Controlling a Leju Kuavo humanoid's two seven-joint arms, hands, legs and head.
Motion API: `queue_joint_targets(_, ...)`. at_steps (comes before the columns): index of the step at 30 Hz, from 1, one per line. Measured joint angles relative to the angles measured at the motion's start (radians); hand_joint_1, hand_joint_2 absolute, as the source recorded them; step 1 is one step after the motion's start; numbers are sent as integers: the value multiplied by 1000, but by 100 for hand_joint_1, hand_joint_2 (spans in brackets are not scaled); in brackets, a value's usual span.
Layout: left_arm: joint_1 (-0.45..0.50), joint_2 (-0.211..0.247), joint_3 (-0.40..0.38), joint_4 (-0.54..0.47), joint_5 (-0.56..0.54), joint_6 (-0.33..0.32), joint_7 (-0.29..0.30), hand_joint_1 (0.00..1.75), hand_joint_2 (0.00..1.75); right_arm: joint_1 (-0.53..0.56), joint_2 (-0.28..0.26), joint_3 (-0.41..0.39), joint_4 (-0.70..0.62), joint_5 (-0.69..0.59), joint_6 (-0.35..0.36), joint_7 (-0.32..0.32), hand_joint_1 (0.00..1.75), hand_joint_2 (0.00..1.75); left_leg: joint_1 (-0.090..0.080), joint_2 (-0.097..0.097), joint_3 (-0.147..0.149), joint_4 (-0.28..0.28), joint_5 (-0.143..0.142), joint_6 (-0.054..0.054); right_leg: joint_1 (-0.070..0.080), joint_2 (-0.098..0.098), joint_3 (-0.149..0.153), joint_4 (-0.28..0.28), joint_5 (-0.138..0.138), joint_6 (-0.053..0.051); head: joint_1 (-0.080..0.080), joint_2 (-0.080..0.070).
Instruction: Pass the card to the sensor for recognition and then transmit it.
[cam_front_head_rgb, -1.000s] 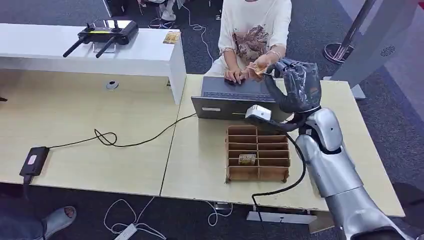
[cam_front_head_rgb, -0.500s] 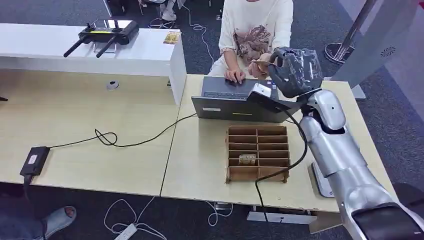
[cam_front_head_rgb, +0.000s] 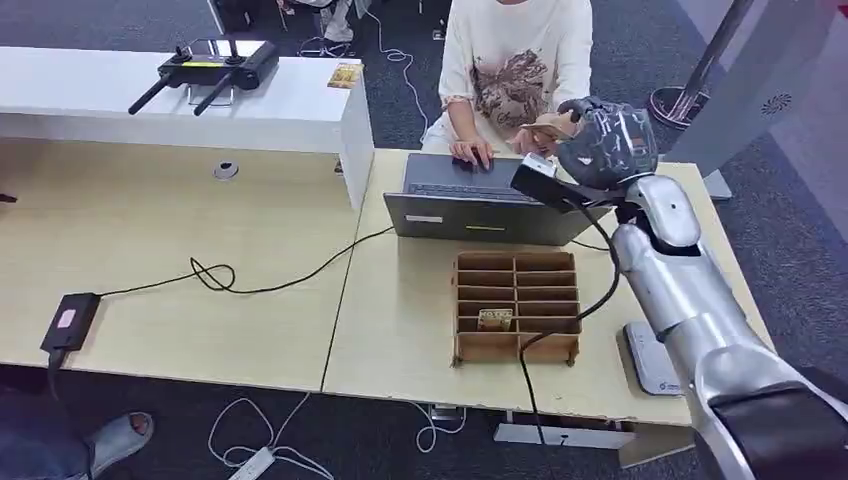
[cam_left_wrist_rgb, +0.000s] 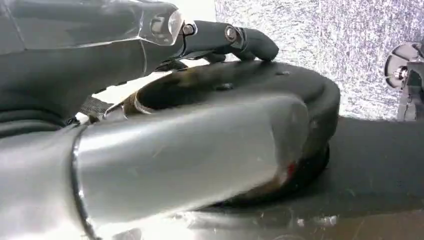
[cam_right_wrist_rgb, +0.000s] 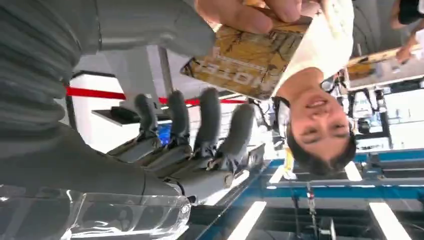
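Our right hand (cam_front_head_rgb: 607, 143) is raised above the far edge of the desk (cam_front_head_rgb: 400, 330), just past the laptop (cam_front_head_rgb: 470, 205), and reaches toward the person (cam_front_head_rgb: 518, 60) seated behind it. From the right wrist camera we see our fingers (cam_right_wrist_rgb: 210, 120) spread apart and stretched out, with the card (cam_right_wrist_rgb: 248, 57) above them, not clasped by them. The card is a yellow-brown printed one, and the person's hand (cam_right_wrist_rgb: 250, 10) pinches it by one edge. Our thick thumb (cam_right_wrist_rgb: 150, 22) lies just beside the card; we cannot tell whether it touches the card. In the head view the card is a small tan patch at the person's fingertips, right against the front of our hand.

The person's other hand (cam_front_head_rgb: 470, 152) rests on the laptop's touchpad area. Nearer to us on the desk stands a brown box with compartments (cam_front_head_rgb: 516, 306), and one compartment in its near-left part holds another small card (cam_front_head_rgb: 494, 319). A grey flat sensor (cam_front_head_rgb: 650, 357) lies on the desk at our right, partly behind our forearm. A black cable (cam_front_head_rgb: 270, 285) runs across the desk to the left.

Our left hand (cam_left_wrist_rgb: 230, 37) shows at the left wrist camera as dark fingers beyond the silver arm, too close and too hidden for us to tell how it is set.
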Motion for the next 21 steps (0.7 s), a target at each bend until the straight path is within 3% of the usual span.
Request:
queue_joint_targets(4, 14, 0, 11, 0, 16, 39, -29, 0, 0, 2, 0, -12, 8, -6, 1, -10, 0, 175, 0, 0, 0, 0, 0, 0, 0, 0, -1, 0, 0, 0, -1, 0)
queue_joint_targets(8, 58, -14, 38, 0, 40, 135, -92, 0, 0, 25, -1, -38, -13, -59, 9, -42, 0, 175, 1, 2, 6, 1, 0, 0, 0, 2, -3, 0, 0, 0, -1, 0)
queue_joint_targets(15, 68, -23, 66, 0, 44, 176, -133, 0, 0, 67, -11, -68, -60, -91, 28, -63, 0, 175, 1, 2, 5, 1, 1, 0, 0, 2, -3, 0, 1, -1, -1, 0)
queue_joint_targets(21, 69, -31, 83, 0, 58, 227, -166, 0, 0, 129, -39, -120, -175, -329, 127, -143, 0, 175, 1, 2, 5, 1, 1, 0, 0, 1, -3, 0, 1, -1, -1, 0)
